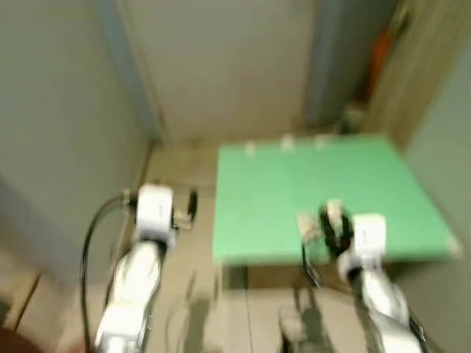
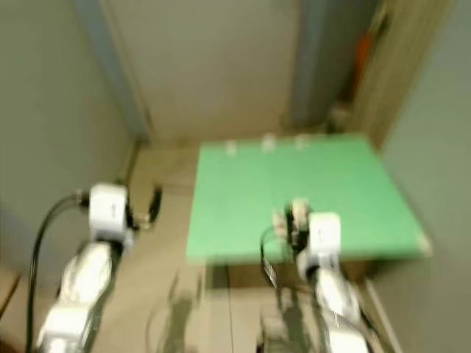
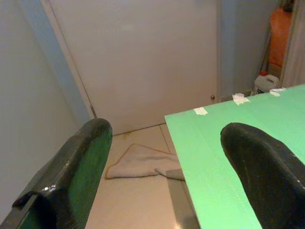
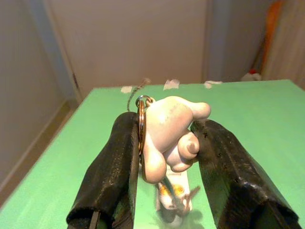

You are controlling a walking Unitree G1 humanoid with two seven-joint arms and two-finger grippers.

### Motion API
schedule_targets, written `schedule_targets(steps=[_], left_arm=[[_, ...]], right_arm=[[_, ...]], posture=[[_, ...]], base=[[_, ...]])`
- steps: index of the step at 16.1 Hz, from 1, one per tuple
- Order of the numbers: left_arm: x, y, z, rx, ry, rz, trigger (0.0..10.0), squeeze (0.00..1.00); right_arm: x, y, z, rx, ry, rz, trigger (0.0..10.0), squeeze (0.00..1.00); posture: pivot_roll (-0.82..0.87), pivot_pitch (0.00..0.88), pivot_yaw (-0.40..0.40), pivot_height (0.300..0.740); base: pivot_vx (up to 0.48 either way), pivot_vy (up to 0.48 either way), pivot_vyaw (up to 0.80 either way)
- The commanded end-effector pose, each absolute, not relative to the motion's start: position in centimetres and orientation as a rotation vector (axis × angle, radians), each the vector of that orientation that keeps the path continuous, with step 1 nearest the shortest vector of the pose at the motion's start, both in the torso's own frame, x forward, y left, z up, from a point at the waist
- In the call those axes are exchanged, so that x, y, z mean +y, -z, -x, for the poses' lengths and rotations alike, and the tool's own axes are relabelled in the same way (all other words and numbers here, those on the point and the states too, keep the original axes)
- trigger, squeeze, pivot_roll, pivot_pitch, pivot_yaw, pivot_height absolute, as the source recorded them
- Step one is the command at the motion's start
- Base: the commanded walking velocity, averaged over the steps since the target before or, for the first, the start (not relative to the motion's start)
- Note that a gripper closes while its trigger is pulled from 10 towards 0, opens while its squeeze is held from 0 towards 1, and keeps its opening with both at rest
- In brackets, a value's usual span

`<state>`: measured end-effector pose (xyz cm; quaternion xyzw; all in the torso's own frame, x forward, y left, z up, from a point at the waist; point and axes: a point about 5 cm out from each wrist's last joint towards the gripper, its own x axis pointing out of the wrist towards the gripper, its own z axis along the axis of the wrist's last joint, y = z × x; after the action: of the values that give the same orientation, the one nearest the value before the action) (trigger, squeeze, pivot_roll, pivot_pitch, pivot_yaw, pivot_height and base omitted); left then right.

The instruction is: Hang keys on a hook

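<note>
While right gripper (image 4: 167, 157) pinches the soft keychain charm (image 4: 169, 136), keys dangle loose; hook by ring (image 4: 141, 119); left gripper (image 3: 167, 181) open

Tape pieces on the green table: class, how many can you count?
4, three in a row along the far edge of the green table: one nearest the left corner, one in the middle, one further right; and one at the near right corner. More may be hidden.

home entry: door (image 3: 143, 62), floor rag (image 3: 143, 162), green table (image 1: 324, 184).
</note>
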<state>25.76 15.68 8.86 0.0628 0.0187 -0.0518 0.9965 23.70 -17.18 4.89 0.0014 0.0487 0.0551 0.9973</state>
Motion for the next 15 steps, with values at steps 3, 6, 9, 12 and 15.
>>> schedule_targets(steps=[3,6,9,12,15], left_arm=[[15.87,-8.67,-25.77,0.047,0.100,-0.124,10.0,0.00],[15.77,-8.67,-25.91,0.046,0.108,-0.125,10.0,0.00],[15.74,-8.69,-26.01,0.045,0.111,-0.129,10.0,0.00],[15.73,-8.62,-26.04,0.047,0.110,-0.129,10.0,0.00],[15.71,-8.61,-26.14,0.046,0.112,-0.130,10.0,0.00]], right_arm=[[-16.89,-5.48,-24.05,0.073,-0.121,-0.004,0.0,0.00],[-16.95,-5.45,-24.04,0.074,-0.118,-0.003,0.0,0.00],[-16.94,-5.35,-23.91,0.078,-0.119,-0.004,0.0,0.00],[-16.93,-5.29,-23.86,0.080,-0.121,-0.004,0.0,0.00],[-17.20,-5.18,-23.77,0.085,-0.118,-0.001,0.0,0.00]], posture=[[-0.23,0.000,0.143,0.740],[-0.23,0.000,0.147,0.740],[-0.23,0.000,0.146,0.740],[-0.23,0.000,0.146,0.740],[-0.24,0.000,0.148,0.740]], base=[[-0.329,0.000,0.00],[-0.331,0.000,0.00],[-0.331,0.000,0.00],[-0.331,0.000,0.00],[-0.330,0.000,0.00]])
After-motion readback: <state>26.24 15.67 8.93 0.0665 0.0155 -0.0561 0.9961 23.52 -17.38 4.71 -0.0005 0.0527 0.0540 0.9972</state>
